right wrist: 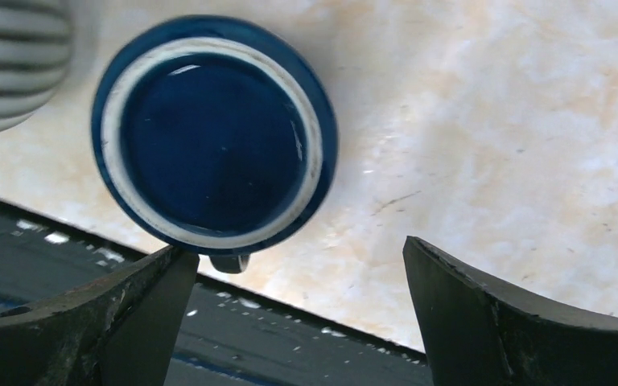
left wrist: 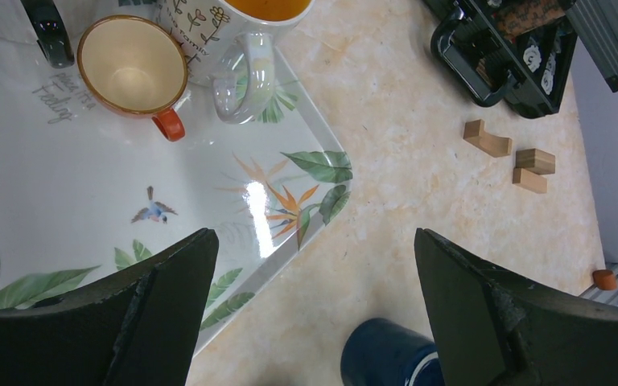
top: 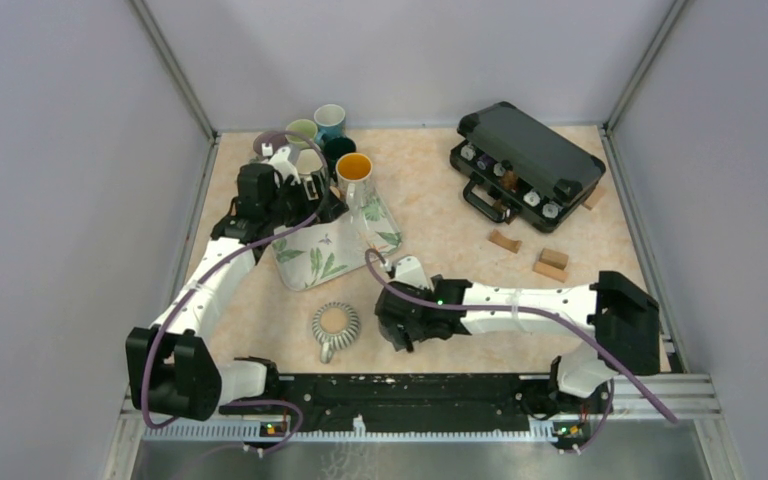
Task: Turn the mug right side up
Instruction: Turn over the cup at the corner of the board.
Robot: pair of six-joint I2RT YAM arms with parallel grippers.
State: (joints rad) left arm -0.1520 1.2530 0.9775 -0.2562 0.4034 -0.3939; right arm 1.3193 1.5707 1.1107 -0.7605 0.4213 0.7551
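Blue mug (right wrist: 213,133) stands base-up on the bench (right wrist: 491,121), so the right hand (right wrist: 298,249) hovers over it, wide open, empty. Left hand (left wrist: 314,233) gapes empty above the tray (left wrist: 64,185).

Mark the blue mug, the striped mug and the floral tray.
blue mug (right wrist: 213,133): right wrist view, centre of its upturned base.
striped mug (top: 335,322): top external view, middle of its upward face.
floral tray (left wrist: 88,185): left wrist view, bare white surface.

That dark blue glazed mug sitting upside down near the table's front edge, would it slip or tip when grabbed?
The dark blue glazed mug shines, so probably slippery. Standing on its rim, it likely won't roll or tip. It looks ceramic: stiff, but chippable.
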